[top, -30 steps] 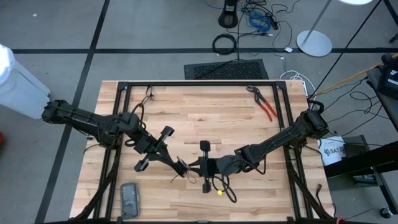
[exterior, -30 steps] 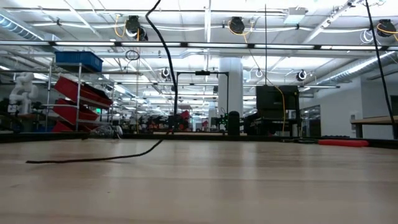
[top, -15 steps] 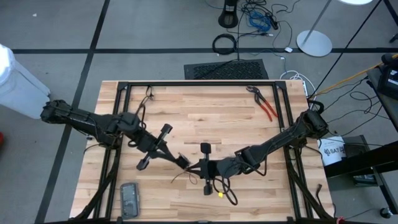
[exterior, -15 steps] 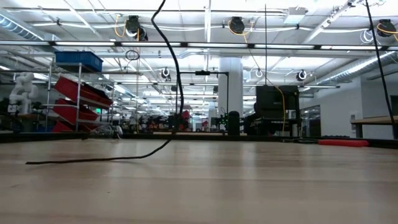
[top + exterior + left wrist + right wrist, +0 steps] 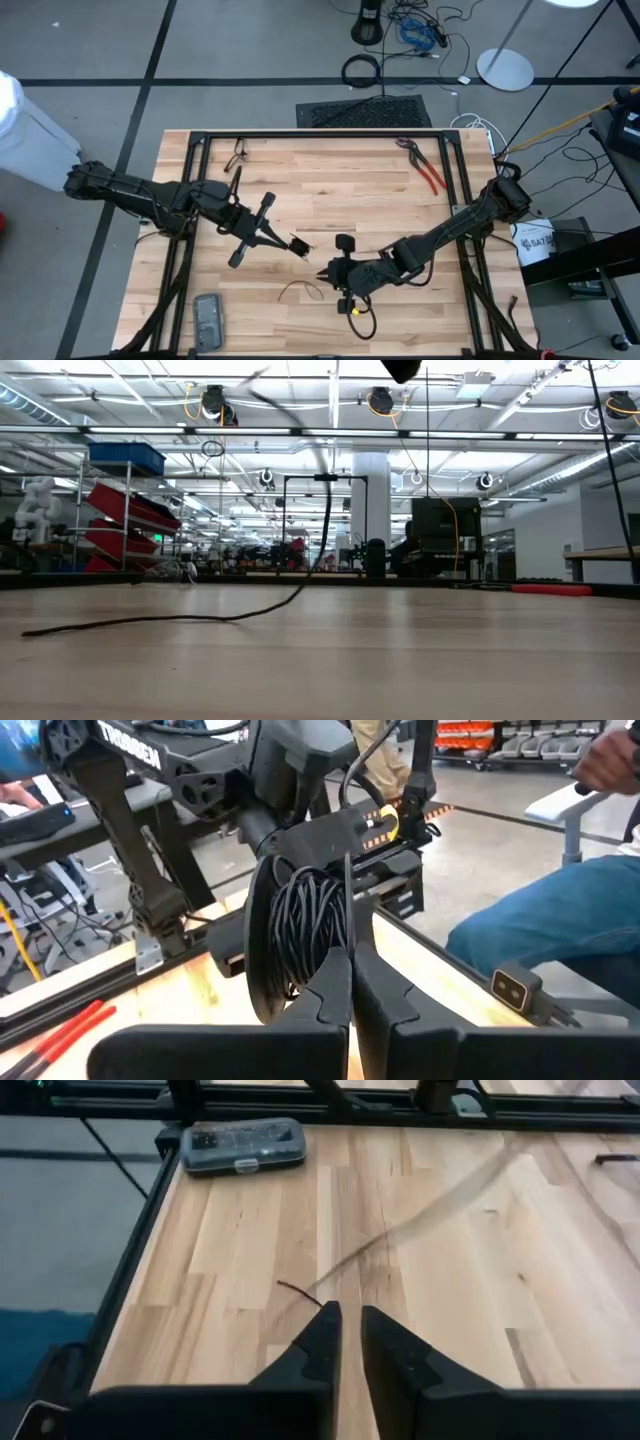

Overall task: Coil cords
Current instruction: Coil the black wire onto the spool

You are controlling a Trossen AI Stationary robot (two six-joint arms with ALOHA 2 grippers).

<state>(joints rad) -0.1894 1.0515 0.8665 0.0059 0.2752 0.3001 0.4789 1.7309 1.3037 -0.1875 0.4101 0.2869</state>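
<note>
Cord: a thin black cord (image 5: 300, 287) lies partly on the wooden table (image 5: 330, 190), near its front edge. In the low view one loose end trails flat across the boards, then the cord (image 5: 300, 585) rises off the surface.
Coiled part: the left wrist view shows a bundle of black loops (image 5: 305, 925) hanging just past that arm's fingers. This looks like the part already wound.
Yellow tag: a small yellowish tag sits on the cable at the right arm's wrist.
Left gripper: the left gripper (image 5: 296, 245) sits near the table's middle, fingers pressed together. It seems to pinch the coil at the tips, though the contact itself is hard to see. Holding the loops up probably keeps them from unravelling.
Right gripper: the right gripper (image 5: 324, 275) is just beside the left, nearer the front edge. Its fingers (image 5: 325, 1330) stand slightly parted with nothing between them, above the loose cord.
Why so close: the two grippers meet over the free length, likely so one steadies the coil while the other feeds more cord.
Other things: red-handled pliers (image 5: 425, 168) rest near the far right corner. A grey case (image 5: 208, 320) lies at the front left.
</note>
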